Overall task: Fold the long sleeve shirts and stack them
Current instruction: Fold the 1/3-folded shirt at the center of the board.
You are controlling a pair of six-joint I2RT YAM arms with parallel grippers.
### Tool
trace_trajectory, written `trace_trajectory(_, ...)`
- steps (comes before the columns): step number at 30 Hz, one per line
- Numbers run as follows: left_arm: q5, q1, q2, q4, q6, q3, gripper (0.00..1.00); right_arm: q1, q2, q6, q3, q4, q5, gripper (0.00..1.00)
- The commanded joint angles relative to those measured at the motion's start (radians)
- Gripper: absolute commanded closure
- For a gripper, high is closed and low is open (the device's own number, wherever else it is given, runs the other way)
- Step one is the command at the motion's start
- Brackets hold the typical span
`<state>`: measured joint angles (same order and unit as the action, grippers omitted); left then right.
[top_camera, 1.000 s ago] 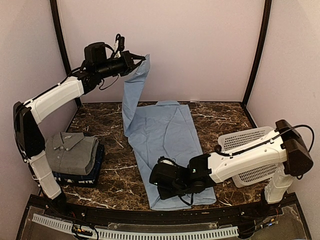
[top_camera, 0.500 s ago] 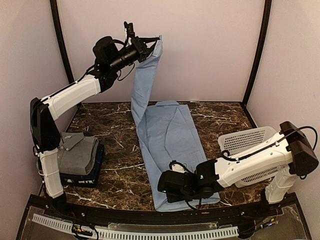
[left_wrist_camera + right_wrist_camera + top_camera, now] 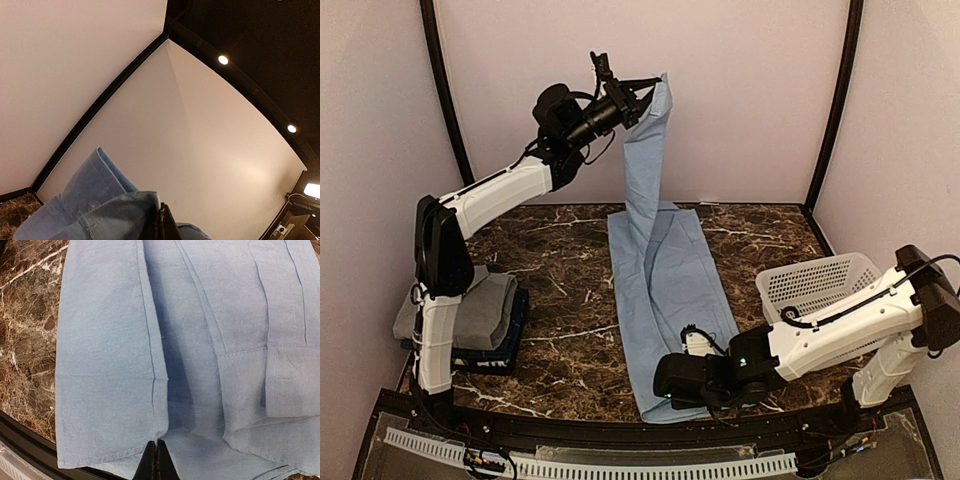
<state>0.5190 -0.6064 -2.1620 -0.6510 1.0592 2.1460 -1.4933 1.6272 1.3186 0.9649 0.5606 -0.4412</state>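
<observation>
With left gripper (image 3: 647, 94) clenched on the lifted sleeve of the light blue shirt (image 3: 672, 275) and right gripper (image 3: 666, 386) pinching its hem on the counter (image 3: 560, 300), appears mid sleeve-fold; next calls for laying that sleeve across the body.

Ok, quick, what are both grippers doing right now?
Left gripper: jaws closed on the light blue shirt, its sleeve held high.
Right gripper: jaws closed on that shirt's near hem.
</observation>
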Motion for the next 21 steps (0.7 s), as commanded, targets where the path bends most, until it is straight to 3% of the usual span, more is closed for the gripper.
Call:
trace_trajectory(1,0.026,-0.018,-0.037,-0.067,0.031,0.027,1.0,-0.039,-0.008,0.062,-0.008,0.032,-0.036,1.0)
trace_trajectory(21,0.049,-0.023,-0.076,-0.043,0.018,0.093,1.0,-0.069,0.01,0.11,-0.016,0.052,-0.033,1.0)
